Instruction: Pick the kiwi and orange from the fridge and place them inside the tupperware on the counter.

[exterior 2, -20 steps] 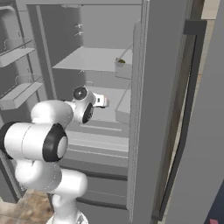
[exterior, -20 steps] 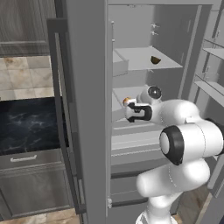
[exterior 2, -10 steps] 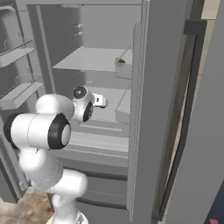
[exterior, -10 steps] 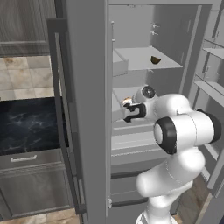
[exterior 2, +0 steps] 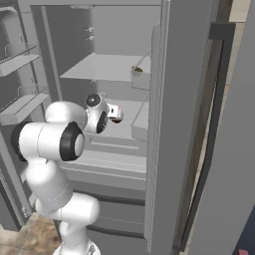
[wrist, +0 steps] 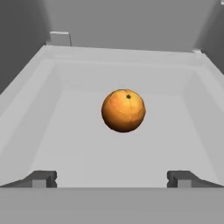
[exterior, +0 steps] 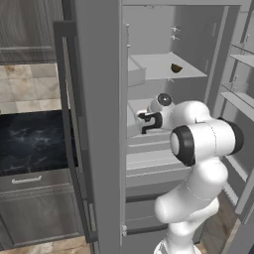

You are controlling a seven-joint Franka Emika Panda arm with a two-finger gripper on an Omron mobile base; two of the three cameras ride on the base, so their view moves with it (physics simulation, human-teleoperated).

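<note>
Right now the arm reaches into the open fridge (exterior: 163, 64), its gripper (wrist: 112, 178) at the middle level. Seen from the hand, the orange (wrist: 123, 110) lies on the pale floor of a white-walled drawer (wrist: 52, 100), straight ahead of the two dark fingertips (wrist: 40, 178) and apart from them; the jaws stand wide, with nothing between them. From the left base camera the gripper (exterior: 147, 120) shows dark, just below the upper shelf (exterior: 154, 67). On that shelf, toward its front right, sits the kiwi (exterior: 176, 68), small and dark; the right base camera shows it as a small dark thing (exterior 2: 137, 70) toward the shelf's front edge. Left of the fridge runs the black marbled counter (exterior: 32, 144)
</note>
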